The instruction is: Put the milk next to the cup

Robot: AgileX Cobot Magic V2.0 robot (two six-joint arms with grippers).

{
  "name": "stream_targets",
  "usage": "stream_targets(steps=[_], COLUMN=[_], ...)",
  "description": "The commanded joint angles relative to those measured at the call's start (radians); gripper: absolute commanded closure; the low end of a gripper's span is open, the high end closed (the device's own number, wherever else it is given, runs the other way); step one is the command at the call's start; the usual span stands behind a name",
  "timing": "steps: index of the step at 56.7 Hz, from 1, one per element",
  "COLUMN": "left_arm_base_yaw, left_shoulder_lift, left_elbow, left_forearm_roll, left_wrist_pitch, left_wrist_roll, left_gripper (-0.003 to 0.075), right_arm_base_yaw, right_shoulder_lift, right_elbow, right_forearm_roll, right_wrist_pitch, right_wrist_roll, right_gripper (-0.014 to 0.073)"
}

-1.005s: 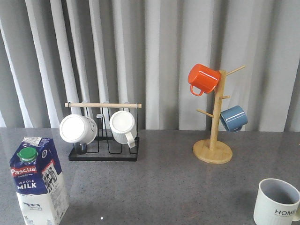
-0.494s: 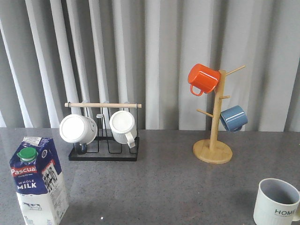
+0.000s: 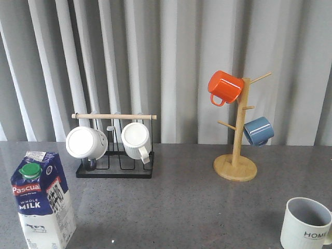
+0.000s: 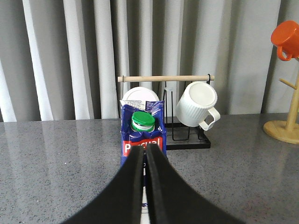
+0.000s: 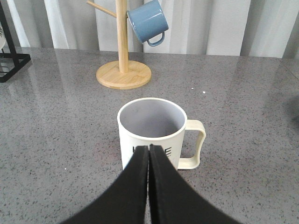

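Observation:
The milk (image 3: 41,199) stands upright at the table's front left, a blue-and-white carton with a red band and green cap. In the left wrist view the milk (image 4: 142,135) is straight ahead of my left gripper (image 4: 145,148), whose black fingers are shut with nothing between them, short of the carton. The cup (image 3: 306,223) sits at the front right, pale with a grey inside and black lettering. In the right wrist view the cup (image 5: 152,128) stands just beyond my right gripper (image 5: 149,148), also shut and empty. Neither gripper shows in the front view.
A black wire rack (image 3: 115,168) with a wooden bar holds two white mugs (image 3: 85,142) (image 3: 136,140) behind the milk. A wooden mug tree (image 3: 236,166) at the back right carries an orange mug (image 3: 225,87) and a blue mug (image 3: 258,130). Grey curtains hang behind the table.

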Motion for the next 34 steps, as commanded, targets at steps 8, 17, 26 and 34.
stream_targets(steps=[8, 17, 26, 34], left_arm_base_yaw=[-0.006, -0.006, -0.006, -0.006], left_shoulder_lift=[0.008, 0.008, 0.008, 0.008], left_elbow=[-0.035, -0.035, -0.035, -0.035], left_forearm_roll=[-0.006, -0.006, -0.006, -0.006], left_wrist_pitch=[-0.08, -0.08, -0.08, -0.08], left_wrist_roll=[-0.008, -0.008, -0.008, -0.008], left_gripper=[0.0727, 0.0727, 0.0727, 0.0727], right_arm_base_yaw=[-0.003, -0.003, -0.005, -0.054], right_shoulder_lift=[-0.006, -0.006, -0.006, -0.006], right_elbow=[-0.037, -0.037, -0.037, -0.037], right_forearm_roll=[-0.043, -0.106, -0.13, -0.122], right_wrist_pitch=[-0.035, 0.024, 0.013, -0.026], right_wrist_roll=[-0.057, -0.069, -0.063, -0.019], right_gripper=[0.0595, 0.0574, 0.0507, 0.0405])
